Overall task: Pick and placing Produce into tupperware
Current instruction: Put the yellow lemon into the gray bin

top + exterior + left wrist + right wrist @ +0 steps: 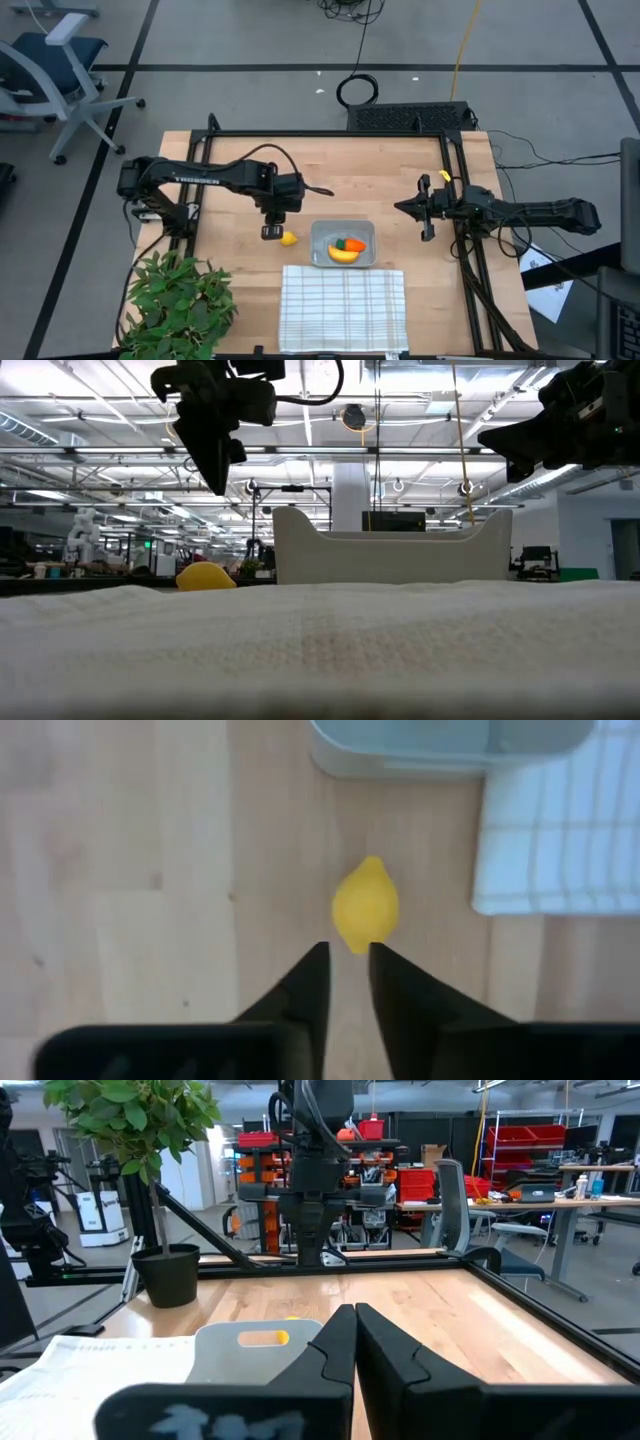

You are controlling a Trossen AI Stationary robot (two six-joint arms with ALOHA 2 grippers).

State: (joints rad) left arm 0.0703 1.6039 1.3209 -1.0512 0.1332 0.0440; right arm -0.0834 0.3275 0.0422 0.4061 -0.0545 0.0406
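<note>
A small round yellow fruit (289, 238) lies on the wooden table just left of the translucent grey tupperware (320, 232). A yellow banana (343, 256) and an orange carrot (352, 244) lie inside the tupperware. My left gripper (272, 230) hangs above the table beside the yellow fruit, pointing down. In the left wrist view its fingers (347, 952) stand a narrow gap apart, empty, with the fruit (365, 907) just beyond their tips. My right gripper (424, 208) waits shut and empty to the right of the tupperware, clear of the table.
A white checked cloth (343, 305) lies at the near edge, just in front of the tupperware. A big leafy green plant (180, 305) stands at the near left corner. A black frame (455, 190) runs along the table's far and right sides.
</note>
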